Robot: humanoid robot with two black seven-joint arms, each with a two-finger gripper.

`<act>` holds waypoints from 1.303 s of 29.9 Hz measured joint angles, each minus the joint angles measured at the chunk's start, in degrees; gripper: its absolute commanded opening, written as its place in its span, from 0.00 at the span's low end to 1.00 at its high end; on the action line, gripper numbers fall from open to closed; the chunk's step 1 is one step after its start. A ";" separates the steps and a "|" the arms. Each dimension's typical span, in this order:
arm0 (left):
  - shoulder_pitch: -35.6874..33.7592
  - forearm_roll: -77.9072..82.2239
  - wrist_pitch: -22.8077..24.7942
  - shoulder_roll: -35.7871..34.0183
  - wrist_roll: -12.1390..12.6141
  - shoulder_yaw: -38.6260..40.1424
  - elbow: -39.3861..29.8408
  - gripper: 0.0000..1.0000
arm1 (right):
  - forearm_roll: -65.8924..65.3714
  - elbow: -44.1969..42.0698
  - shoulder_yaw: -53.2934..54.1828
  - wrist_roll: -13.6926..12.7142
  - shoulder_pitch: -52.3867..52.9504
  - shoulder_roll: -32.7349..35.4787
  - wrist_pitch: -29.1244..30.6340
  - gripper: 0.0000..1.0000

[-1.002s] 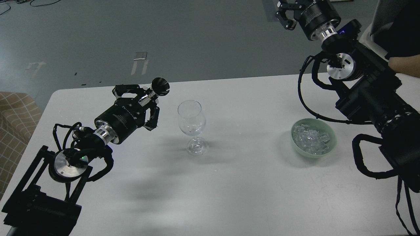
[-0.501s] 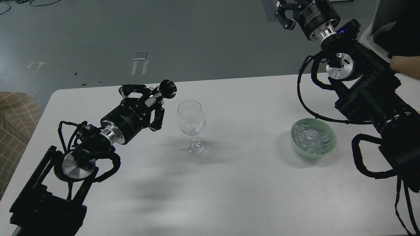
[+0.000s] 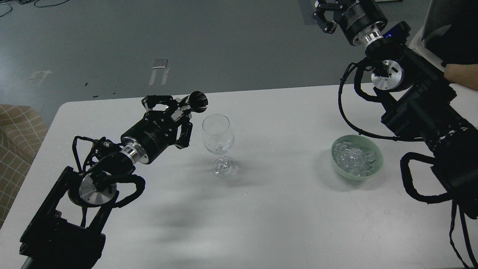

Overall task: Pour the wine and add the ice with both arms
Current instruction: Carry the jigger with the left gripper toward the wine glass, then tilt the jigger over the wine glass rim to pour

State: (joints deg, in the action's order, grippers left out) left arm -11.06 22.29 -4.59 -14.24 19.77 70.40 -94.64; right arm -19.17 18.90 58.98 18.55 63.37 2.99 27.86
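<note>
Jaws on my left arm are clenched round a small dark metal cup, a jigger-like thing w/ a flared mouth. Cup is tipped on its side, mouth facing right twd the wine glass, hanging just left of and a bit above the glass rim, not touching it. Can't see any stream leaving the cup, and can't tell if there's wine in the glass; bowl of the glass looks clear, w/ a few faint glints low down.

Glass stands upright on the white desk, foot flat, roughly centre-left of the top.

Ice sits piled in a pale green bowl on the right side of the desk, well apart from the glass. Many clear chunks, heaped to about rim level.

Jaws on my right arm are up at the top edge of view, over the grey floor beyond the desk's far edge, well away from bowl and glass. They're released, fingers spread w/ nothing btwn them; part is cut off by the frame edge.

Bare forearm of a person shows at the right edge, behind my right arm. Checked tan cushion at far left, off the desk.
</note>
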 measured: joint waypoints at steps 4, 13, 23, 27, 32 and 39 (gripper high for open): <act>0.00 1.60 0.14 0.00 -0.08 0.00 -0.01 0.00 | 0.00 0.00 0.03 0.00 0.00 0.00 0.00 1.00; -0.29 4.40 0.71 0.09 -0.08 -0.07 -0.29 0.00 | 0.01 0.00 0.09 0.00 0.03 -0.09 0.00 1.00; -1.64 7.31 0.76 0.90 -0.09 -2.52 -0.86 0.00 | 0.02 0.00 0.09 0.00 0.08 -0.19 0.00 1.00; -1.63 9.12 0.76 0.96 -0.10 -2.66 -0.88 0.00 | 0.02 0.00 0.09 0.00 0.08 -0.10 0.00 1.00; -1.60 10.33 0.81 0.91 -0.38 -3.23 -0.89 0.00 | 0.02 0.00 0.01 0.00 0.06 -0.09 0.00 1.00; -1.62 10.81 1.47 0.48 -0.61 -3.26 -0.73 0.00 | 0.02 0.00 0.03 0.00 0.00 -0.13 0.00 1.00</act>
State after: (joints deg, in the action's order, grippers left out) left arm -12.68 33.10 -3.12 -13.75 19.16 67.15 -95.38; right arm -19.16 18.90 59.01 18.55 63.37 2.86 27.86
